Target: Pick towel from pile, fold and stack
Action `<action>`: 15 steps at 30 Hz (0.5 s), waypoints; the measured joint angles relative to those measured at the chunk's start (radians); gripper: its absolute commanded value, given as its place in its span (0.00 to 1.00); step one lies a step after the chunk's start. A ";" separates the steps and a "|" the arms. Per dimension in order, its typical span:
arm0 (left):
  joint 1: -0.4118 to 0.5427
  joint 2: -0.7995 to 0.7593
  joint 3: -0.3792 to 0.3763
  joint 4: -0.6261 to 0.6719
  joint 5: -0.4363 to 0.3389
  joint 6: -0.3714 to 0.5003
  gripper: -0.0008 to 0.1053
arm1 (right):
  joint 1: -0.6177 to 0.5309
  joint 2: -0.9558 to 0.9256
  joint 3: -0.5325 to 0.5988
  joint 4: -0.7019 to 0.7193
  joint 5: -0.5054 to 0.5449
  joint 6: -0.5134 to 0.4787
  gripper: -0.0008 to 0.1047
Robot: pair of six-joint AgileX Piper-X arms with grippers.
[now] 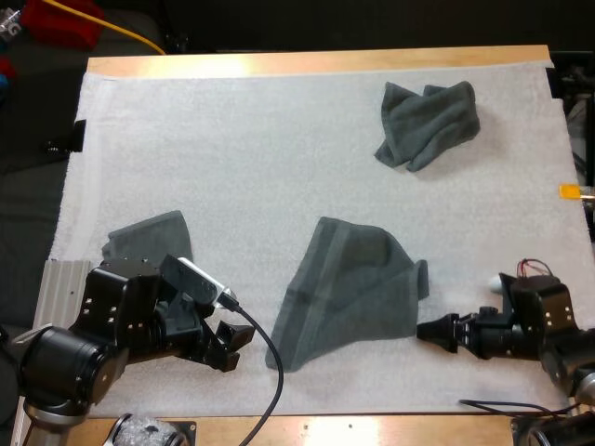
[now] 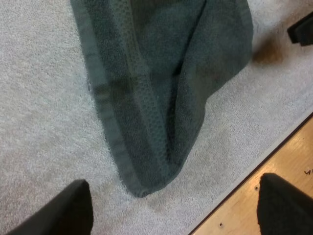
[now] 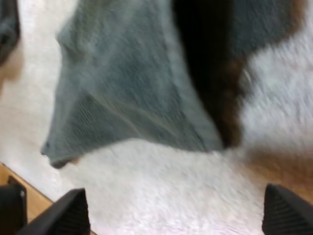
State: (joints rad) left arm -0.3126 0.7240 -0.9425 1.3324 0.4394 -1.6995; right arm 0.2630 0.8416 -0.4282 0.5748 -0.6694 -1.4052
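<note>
A dark grey-green towel [image 1: 353,293] lies partly spread in the middle of the white mat [image 1: 232,158], narrowing to a corner near the front edge. My left gripper [image 1: 236,347] sits just left of that corner, open, with the towel's corner [image 2: 146,183] lying ahead of its fingers [image 2: 73,210]. My right gripper [image 1: 425,332] rests at the towel's right edge, open, with the towel [image 3: 132,98] ahead of its fingers [image 3: 73,213]. A crumpled towel [image 1: 428,123] lies at the far right. A third towel [image 1: 149,235] lies at the left, partly behind my left arm.
The wooden table edge [image 2: 274,156] runs close by the towel's corner. My right gripper's black tip [image 2: 301,29] is at the towel's far side in the left wrist view. Bare mat spreads across the far left and centre.
</note>
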 measured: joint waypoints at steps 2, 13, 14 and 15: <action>0.000 0.000 0.000 -0.001 0.000 0.000 0.64 | 0.000 0.000 0.020 -0.026 0.002 0.000 0.67; 0.000 0.000 0.000 0.036 0.070 -0.021 0.64 | 0.000 0.047 0.080 -0.216 0.030 0.079 0.67; 0.000 0.000 0.000 0.043 0.070 -0.021 0.64 | 0.000 0.066 0.080 -0.230 0.030 0.082 0.67; 0.000 0.000 0.000 0.049 0.070 -0.021 0.64 | 0.000 0.087 0.080 -0.247 0.030 0.085 0.67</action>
State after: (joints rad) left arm -0.3126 0.7240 -0.9425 1.3811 0.5091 -1.7208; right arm 0.2630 0.9289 -0.3482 0.3282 -0.6391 -1.3200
